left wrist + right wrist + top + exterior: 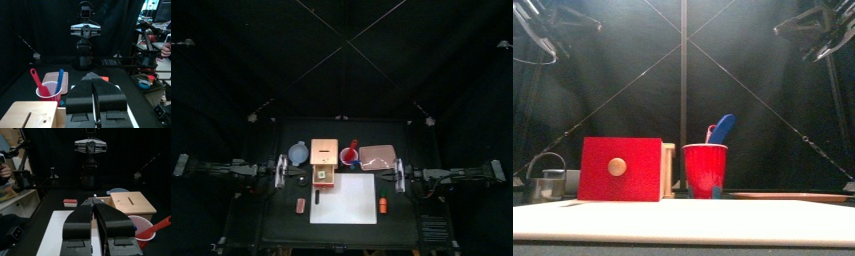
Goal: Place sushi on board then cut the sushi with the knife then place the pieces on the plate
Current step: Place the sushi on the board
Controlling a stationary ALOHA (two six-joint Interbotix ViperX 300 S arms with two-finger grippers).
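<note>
A white cutting board (pixel 345 198) lies at the table's front middle. Behind it stand the wooden box (pixel 325 152) with its red drawer front (pixel 620 168), a red cup (pixel 704 168) and the pink tray (pixel 377 156). A blue knife (pixel 723 128) and a red knife (pixel 35 80) stick out of the cup. A sushi piece shows in the box's open drawer. My left gripper (pixel 281 172) hangs shut at the board's left, holding nothing. At the board's right my right gripper (pixel 401 176) is shut too, nothing between its jaws.
A blue-grey bowl (pixel 298 152) sits left of the box. A metal thing with a wire handle (pixel 548 181) shows there in the front view. A small pink toy (pixel 301 205) lies left of the board, an orange one (pixel 382 205) at its right edge.
</note>
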